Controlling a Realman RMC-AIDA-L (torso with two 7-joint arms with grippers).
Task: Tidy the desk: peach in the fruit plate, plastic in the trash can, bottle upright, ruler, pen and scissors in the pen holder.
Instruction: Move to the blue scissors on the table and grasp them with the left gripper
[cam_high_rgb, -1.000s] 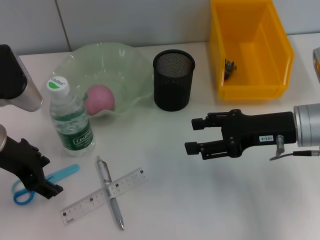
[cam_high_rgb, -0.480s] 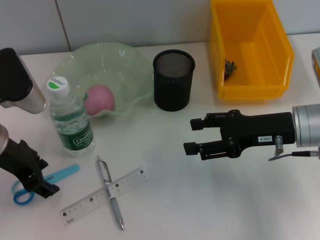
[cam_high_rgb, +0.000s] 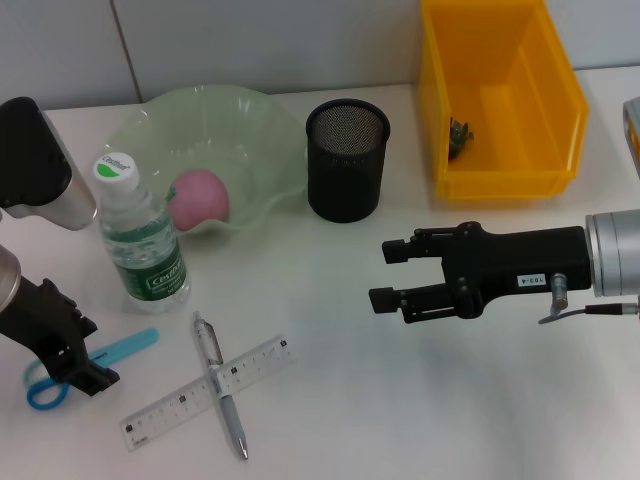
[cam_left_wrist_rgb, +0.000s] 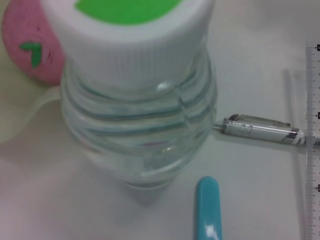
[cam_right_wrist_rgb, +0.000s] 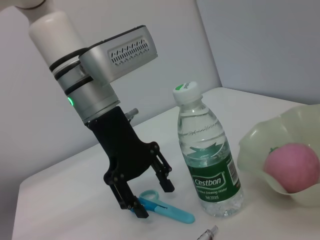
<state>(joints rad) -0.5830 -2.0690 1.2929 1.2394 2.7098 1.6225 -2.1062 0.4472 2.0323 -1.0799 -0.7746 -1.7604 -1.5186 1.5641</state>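
Scissors (cam_high_rgb: 90, 362) blue-handled, flat, under spread left pincer (cam_high_rgb: 84, 362); right pincer (cam_high_rgb: 390, 274) spread.

The right gripper (cam_high_rgb: 380, 274) is black, with two long thin fingers (cam_high_rgb: 398, 248) built from bars and small screws. Behind them sits a chunky black body with a little white label with small print. After that comes a shiny silver round wrist. A thin grey cable with a small metal plug hangs under it.

The left gripper (cam_right_wrist_rgb: 153, 199) is black too, with two short jointed fingers (cam_right_wrist_rgb: 166, 182). Above it is a silver round wrist with black rings and a tiny green light. A grey box with rows of little slots sticks out sideways. The arm above is white and round.
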